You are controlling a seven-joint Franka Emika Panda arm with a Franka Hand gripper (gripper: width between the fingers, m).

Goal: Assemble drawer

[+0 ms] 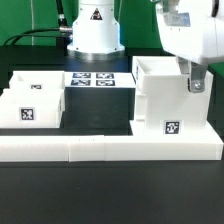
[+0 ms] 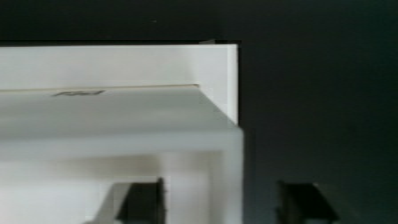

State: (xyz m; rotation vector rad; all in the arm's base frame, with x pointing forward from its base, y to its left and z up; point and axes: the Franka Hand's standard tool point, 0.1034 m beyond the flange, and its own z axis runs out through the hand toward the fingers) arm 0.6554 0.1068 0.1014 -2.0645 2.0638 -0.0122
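Field notes for you, largest first. The black table (image 1: 110,195) is carrying everything. The long low border wall (image 1: 100,148) is running along the front of the case (image 1: 160,100), seemingly touching its foot. The case is standing upright at the exterior view's right, open top upward, its long axis vertical, with a square tag (image 1: 172,128) showing low on its front face. Well apart from the case, toward the exterior view's left, a low tagged tray (image 1: 45,112) is sitting just behind the same border wall. Whether that is one tray or two pressed together, I cannot tell. The marker board (image 1: 92,80) is lying between tray and case, farther back than both. You are running a single arm, and its gripper (image 1: 195,86) is hanging over the case's upper rim on the side away from the tray. In the wrist view the fingers (image 2: 139,200) are standing spread, gripping nothing, astride the case's side wall (image 2: 231,175), with a dark gap showing only on the outer side of it. So the case is lying directly under and between the fingers, and the wall's edge is running across their closing line. My judgement is that a straight squeeze would be catching that wall. You are sitting near its corner, so watch for the case twisting.
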